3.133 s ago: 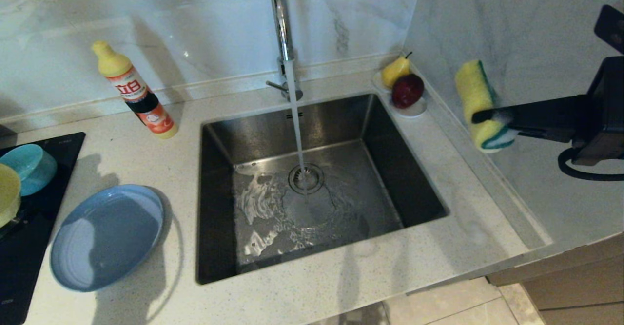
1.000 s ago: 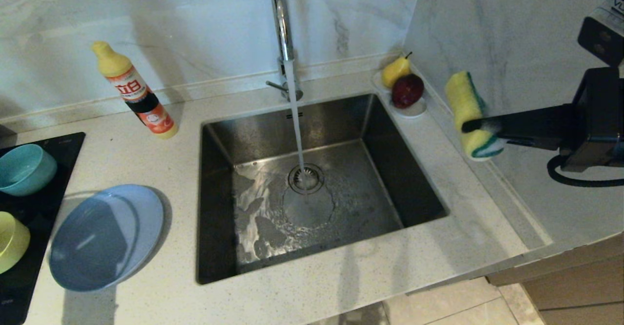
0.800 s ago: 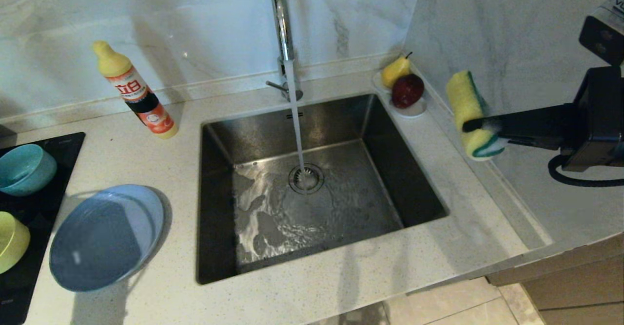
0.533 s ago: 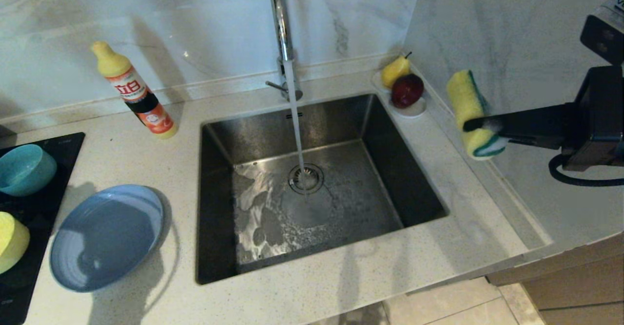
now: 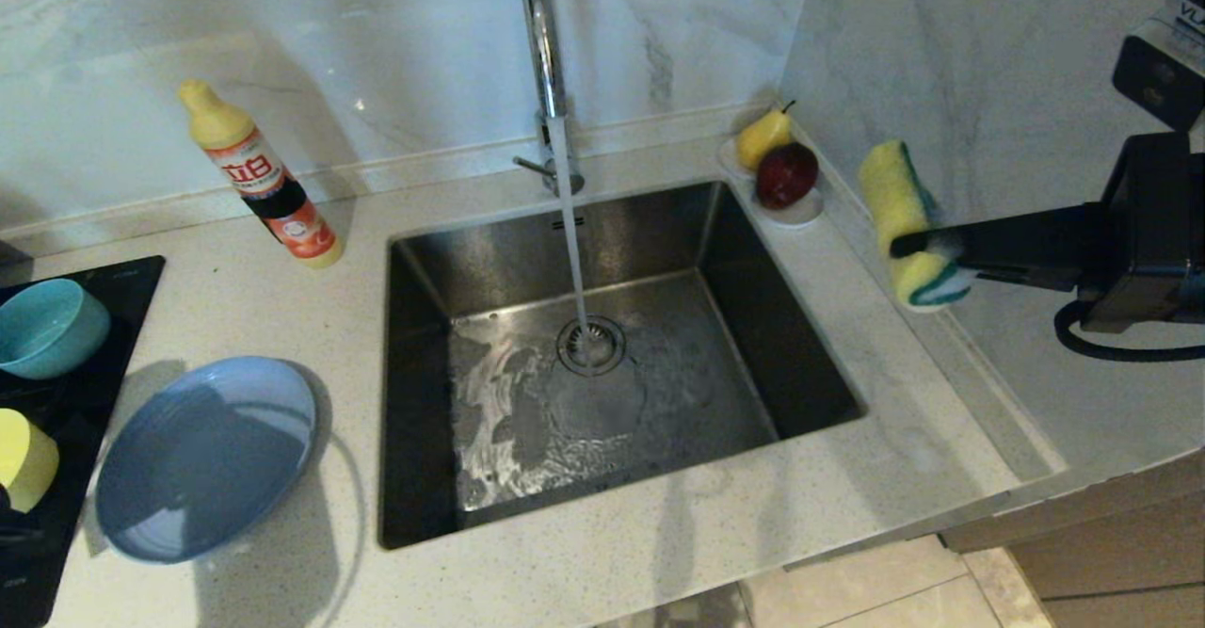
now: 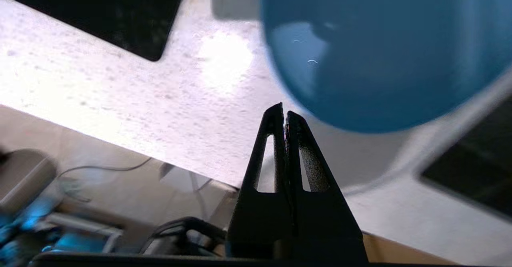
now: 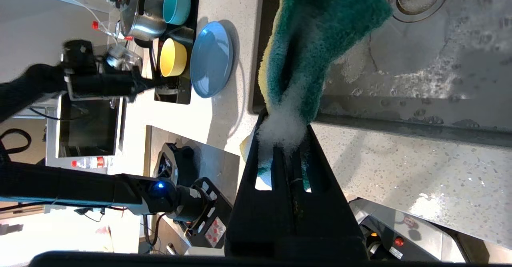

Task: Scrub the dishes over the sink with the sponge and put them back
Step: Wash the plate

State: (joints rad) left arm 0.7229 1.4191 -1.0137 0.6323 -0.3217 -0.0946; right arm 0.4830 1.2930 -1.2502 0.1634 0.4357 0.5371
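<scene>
The sponge [image 5: 906,223], yellow with a green layer and foamy, hangs above the counter to the right of the sink [image 5: 602,364], and my right gripper [image 5: 904,244] is shut on it. The right wrist view shows foam where the jaws pinch the sponge [image 7: 316,51]. A grey-blue plate [image 5: 205,458] lies on the counter left of the sink. A teal bowl [image 5: 47,327] and a yellow bowl [image 5: 24,458] sit on the black cooktop [image 5: 113,308]. My left gripper [image 6: 284,111] is shut and empty, hovering just off the plate's [image 6: 380,51] rim, near the counter's front edge.
Water runs from the chrome tap [image 5: 541,54] onto the drain [image 5: 591,346]. A detergent bottle [image 5: 259,176] stands behind the plate. A white saucer with a pear and a red fruit [image 5: 777,171] sits at the sink's back right corner. A steel pot [image 7: 142,15] stands beside the bowls.
The yellow bowl came down from beside the teal bowl onto the cooktop. The left arm's shadow still lies across much of the plate. The sponge has barely moved.
</scene>
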